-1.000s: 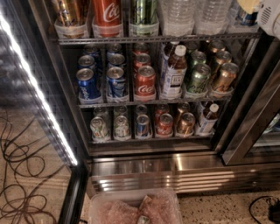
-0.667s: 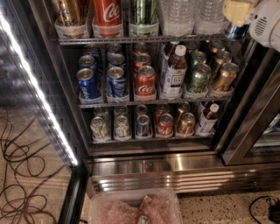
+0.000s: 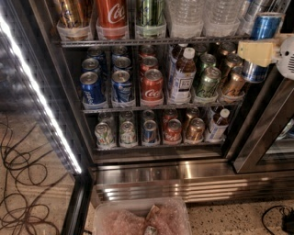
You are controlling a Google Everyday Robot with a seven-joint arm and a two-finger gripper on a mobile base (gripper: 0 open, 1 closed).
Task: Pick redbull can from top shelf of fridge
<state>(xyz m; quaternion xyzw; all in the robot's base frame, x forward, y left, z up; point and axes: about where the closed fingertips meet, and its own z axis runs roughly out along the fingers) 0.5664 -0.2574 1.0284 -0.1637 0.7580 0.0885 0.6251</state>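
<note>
1. Locate the redbull can (image 3: 267, 26) at the far right of the scene, in front of the right end of the top shelf (image 3: 138, 42) and against the door frame of the fridge (image 3: 165, 176). Its long axis runs near vertical, with the silver rim up and leaning slightly right and the base lower and to the left. The base hangs below the shelf line, resting on no rack.

2. Check the gripper (image 3: 256, 51). It is clenched on the redbull can: one beige finger crosses the front of the can at mid-height, and the white rounded wrist housing sits at the right edge.

3. Compare with the frame 0.7 s ago. The gripper and can were then at the top right corner, level with the top shelf. Both now sit lower in view. The cans on the racks have not shifted.

4. Note materials. The redbull can is slim, glossy blue-and-silver metal. The top shelf is grey wire and carries translucent plastic cups (image 3: 112, 32), a red Coca-Cola can (image 3: 111, 13) and ribbed clear water bottles (image 3: 184, 13). The fridge base is brushed stainless steel, and a white LED strip (image 3: 36, 92) runs down the left side.
</note>
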